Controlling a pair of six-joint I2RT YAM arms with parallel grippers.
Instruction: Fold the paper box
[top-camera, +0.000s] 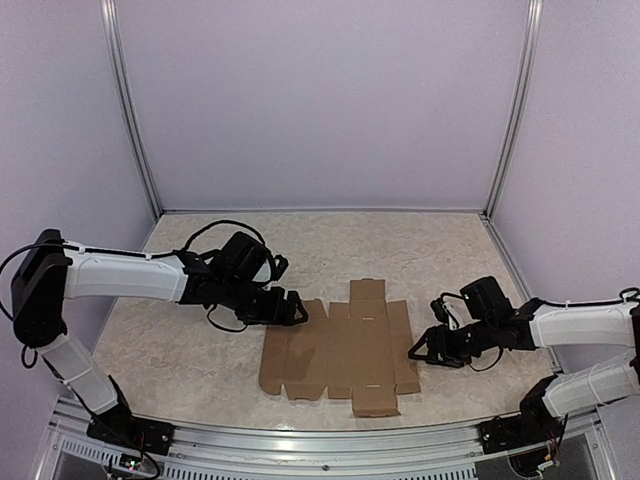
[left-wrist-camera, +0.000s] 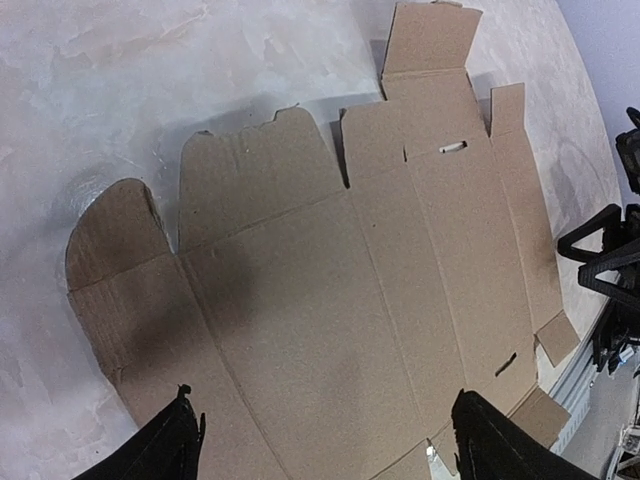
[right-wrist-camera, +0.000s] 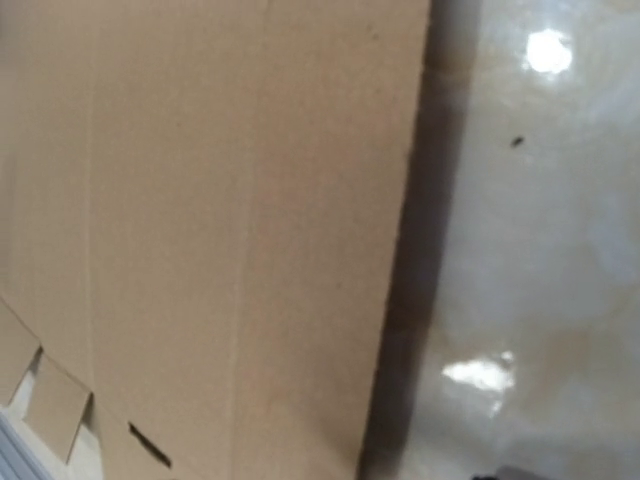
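Note:
The paper box is a flat brown cardboard blank (top-camera: 340, 345) lying unfolded in the middle of the table, with flaps sticking out at the far and near ends. My left gripper (top-camera: 296, 308) is at its far left edge. In the left wrist view the left gripper (left-wrist-camera: 325, 450) hovers open over the blank (left-wrist-camera: 380, 250), with nothing between its fingers (left-wrist-camera: 165, 450). My right gripper (top-camera: 415, 352) is at the blank's right edge, its two prongs apart. The right wrist view shows the blank (right-wrist-camera: 220, 220) and its shadowed right edge; the fingers are out of frame.
The marbled tabletop (top-camera: 200, 350) is walled by pale panels at the back and sides. A metal rail (top-camera: 320, 445) runs along the near edge between the arm bases. The right gripper also shows at the right edge of the left wrist view (left-wrist-camera: 600, 255).

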